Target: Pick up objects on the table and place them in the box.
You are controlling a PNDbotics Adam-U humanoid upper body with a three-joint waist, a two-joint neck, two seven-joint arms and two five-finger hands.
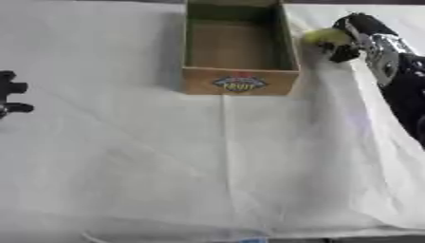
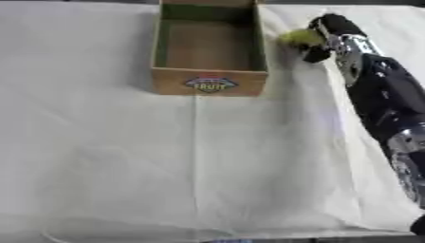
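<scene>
Gripping yellow-green object (image 1: 324, 36) | right robot hand (image 1: 353, 35) | beside box (image 1: 239, 80)

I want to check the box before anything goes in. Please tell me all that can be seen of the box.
The box is a shallow open-topped tray that looks like brown cardboard or thin wood, with greenish inner walls and a bare brown floor. Nothing shows inside it. Its near wall carries a coloured label reading FRUIT. It sits flat on the white cloth at the far middle of the table. The right hand, curled on a yellow-green object, is just outside its right wall.
</scene>
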